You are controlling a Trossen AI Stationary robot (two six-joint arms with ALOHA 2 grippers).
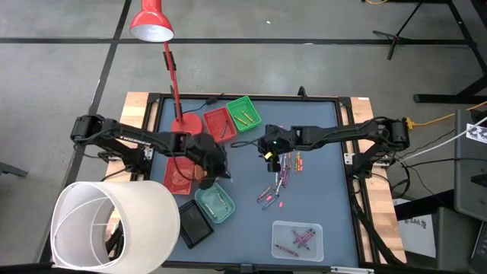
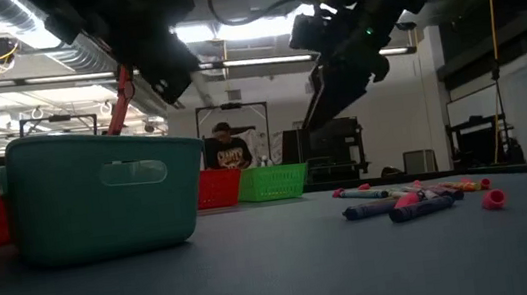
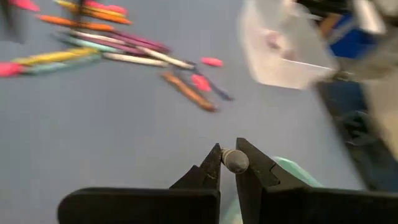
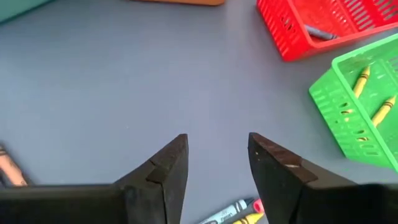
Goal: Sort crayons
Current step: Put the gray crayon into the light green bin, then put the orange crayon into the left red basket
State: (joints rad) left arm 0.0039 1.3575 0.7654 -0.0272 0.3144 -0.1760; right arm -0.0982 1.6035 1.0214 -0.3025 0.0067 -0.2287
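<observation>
Over grey table (image 1: 319,137), right fingers (image 4: 214,165) spread; left fingers (image 3: 227,163) pinch a grey crayon (image 3: 235,160).

Two dark, matte black jointed arms are showing in the high view, each built of slim tubular links with bulkier housings at the joints. The left gripper (image 3: 227,163) is showing two black wedge-shaped fingers tapering to blunt tips, mounted on a flat black bar. The right gripper (image 4: 214,155) is showing the same black wedge fingers with angular, faceted inner faces. Small green indicator lights are glowing on the right arm's wrist housing. Black cables are trailing from both arm bases.
</observation>
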